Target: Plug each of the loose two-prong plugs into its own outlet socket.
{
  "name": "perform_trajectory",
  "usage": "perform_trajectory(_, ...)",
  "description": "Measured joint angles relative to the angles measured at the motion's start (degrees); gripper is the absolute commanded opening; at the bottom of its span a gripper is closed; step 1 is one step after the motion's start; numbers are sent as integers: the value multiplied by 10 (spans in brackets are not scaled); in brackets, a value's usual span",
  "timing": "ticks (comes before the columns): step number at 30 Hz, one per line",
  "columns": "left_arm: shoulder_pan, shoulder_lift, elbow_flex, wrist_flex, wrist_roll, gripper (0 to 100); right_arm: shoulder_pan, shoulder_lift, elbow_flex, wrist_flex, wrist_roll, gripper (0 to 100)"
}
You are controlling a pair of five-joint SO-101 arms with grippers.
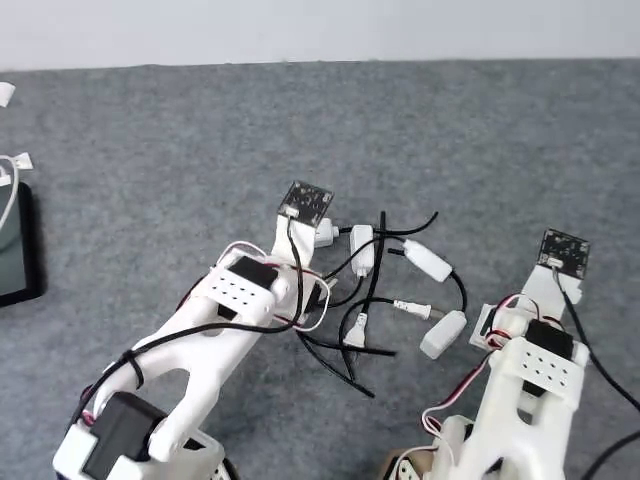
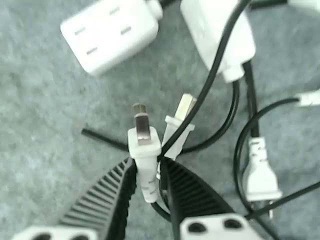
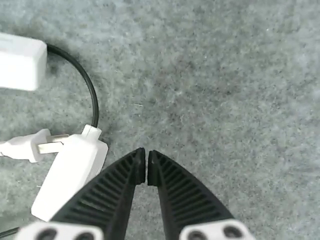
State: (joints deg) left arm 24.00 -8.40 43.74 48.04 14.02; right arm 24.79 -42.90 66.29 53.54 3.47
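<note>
My left gripper [image 2: 149, 165] is shut on a white two-prong plug [image 2: 144, 145], held just above the carpet. Its prongs point toward a white outlet block [image 2: 107, 32] a short way ahead, not touching it. A second plug [image 2: 181, 120] lies right beside the held one, and a third plug [image 2: 260, 176] rests off to the side. Another white socket [image 2: 220, 35] sits past them with a black cord across it. My right gripper [image 3: 146, 165] is shut on nothing, next to a white socket [image 3: 70, 175] that has a plug [image 3: 25, 147] lying at its end.
Black cords [image 1: 350, 300] tangle between the two arms around several white sockets and plugs [image 1: 410, 308]. A dark tablet-like object [image 1: 15, 250] lies at the left edge. Grey carpet [image 1: 480, 140] stretches open toward the far side.
</note>
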Motion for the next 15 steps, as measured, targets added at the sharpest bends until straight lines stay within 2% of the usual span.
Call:
perform_trajectory(8,0,-12,-73,0,1,20,0,0,0,0,2,16)
perform_trajectory(15,40,62,-166,0,2,191,0,0,0,0,4,16)
